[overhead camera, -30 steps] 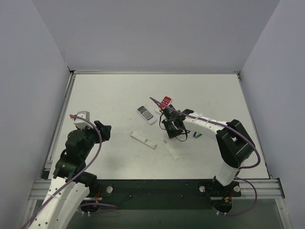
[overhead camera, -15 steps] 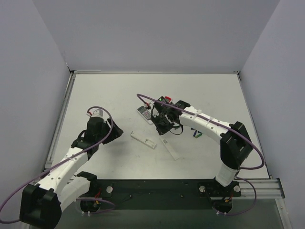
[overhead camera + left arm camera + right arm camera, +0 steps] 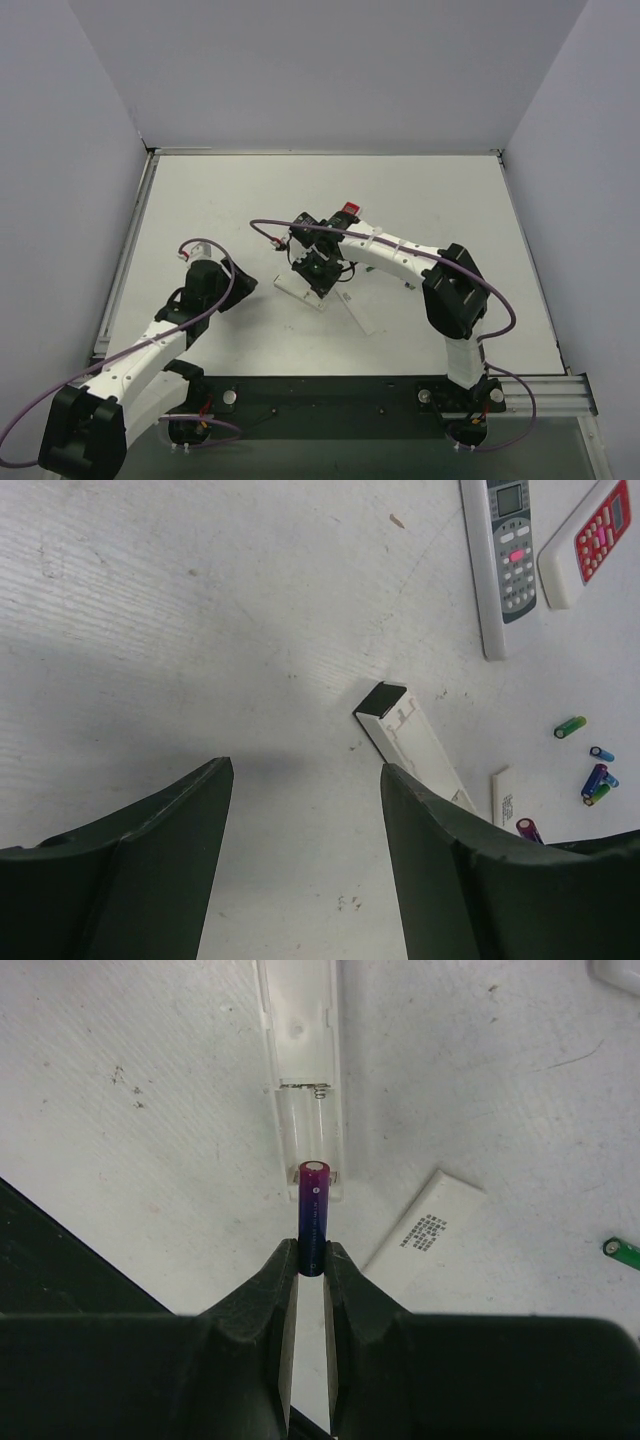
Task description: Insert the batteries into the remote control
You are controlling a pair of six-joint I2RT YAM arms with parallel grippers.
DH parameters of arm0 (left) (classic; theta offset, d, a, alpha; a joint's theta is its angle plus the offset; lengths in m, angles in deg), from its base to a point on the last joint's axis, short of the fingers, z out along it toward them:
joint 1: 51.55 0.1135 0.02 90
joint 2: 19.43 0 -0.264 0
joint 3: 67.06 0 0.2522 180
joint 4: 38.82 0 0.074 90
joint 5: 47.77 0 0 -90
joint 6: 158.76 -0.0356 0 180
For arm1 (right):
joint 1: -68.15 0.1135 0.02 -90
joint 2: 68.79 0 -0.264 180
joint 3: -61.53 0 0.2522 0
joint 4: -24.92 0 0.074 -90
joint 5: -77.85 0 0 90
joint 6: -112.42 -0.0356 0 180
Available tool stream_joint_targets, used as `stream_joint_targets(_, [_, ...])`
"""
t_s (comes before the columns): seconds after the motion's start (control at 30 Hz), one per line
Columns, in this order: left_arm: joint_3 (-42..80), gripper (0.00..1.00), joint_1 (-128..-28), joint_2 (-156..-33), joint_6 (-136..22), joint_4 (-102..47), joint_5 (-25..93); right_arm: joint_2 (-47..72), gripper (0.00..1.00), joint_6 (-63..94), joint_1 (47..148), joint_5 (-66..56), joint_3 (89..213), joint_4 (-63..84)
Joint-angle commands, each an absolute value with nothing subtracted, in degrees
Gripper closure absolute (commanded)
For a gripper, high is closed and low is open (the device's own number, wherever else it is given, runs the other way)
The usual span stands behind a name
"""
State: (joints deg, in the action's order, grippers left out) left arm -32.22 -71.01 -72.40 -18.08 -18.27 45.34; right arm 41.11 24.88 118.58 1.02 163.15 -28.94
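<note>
A white remote [image 3: 298, 1050] lies back-up with its battery bay open; it also shows in the top view [image 3: 300, 293] and the left wrist view [image 3: 412, 742]. My right gripper [image 3: 312, 1257] is shut on a blue-purple battery [image 3: 313, 1210] and holds it just above the bay's open end; the top view [image 3: 318, 272] shows it over the remote. My left gripper [image 3: 305, 770] is open and empty, low over bare table left of the remote [image 3: 243, 283]. Loose green and blue batteries [image 3: 595, 780] lie to the right.
The white battery cover [image 3: 425, 1225] lies beside the remote [image 3: 358, 312]. A grey-buttoned remote [image 3: 505, 560] and a red-buttoned remote [image 3: 595, 535] lie farther back. A green battery [image 3: 625, 1252] lies at the right edge of the right wrist view. White walls surround the table.
My right arm has swung left with the battery, from near the loose batteries to above the white remote. My left arm has stretched out and lowered toward the remote.
</note>
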Motion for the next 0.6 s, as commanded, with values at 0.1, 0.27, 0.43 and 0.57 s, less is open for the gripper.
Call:
stream_joint_targets(0.1, [-34.75,0.29,-71.23,-67.95,-15.67,-22.07,49.17,44.93,0.96,27.69,119.65,1.21,168.37,-35.69])
stream_joint_targets(0.27, [-35.89,0.29,-71.23,-66.63,-14.97,-21.28,50.49,46.78,0.95,27.96,119.65,1.21,169.51,-36.30])
stream_joint_targets(0.43, [-36.77,0.29,-71.23,-64.52,-14.53,-20.84,51.46,48.89,0.95,27.87,119.65,0.77,170.22,-36.66])
stream_joint_targets(0.57, [-36.77,0.29,-71.15,-64.08,-14.53,-20.57,51.54,50.03,0.94,27.70,119.57,0.33,170.65,-37.01])
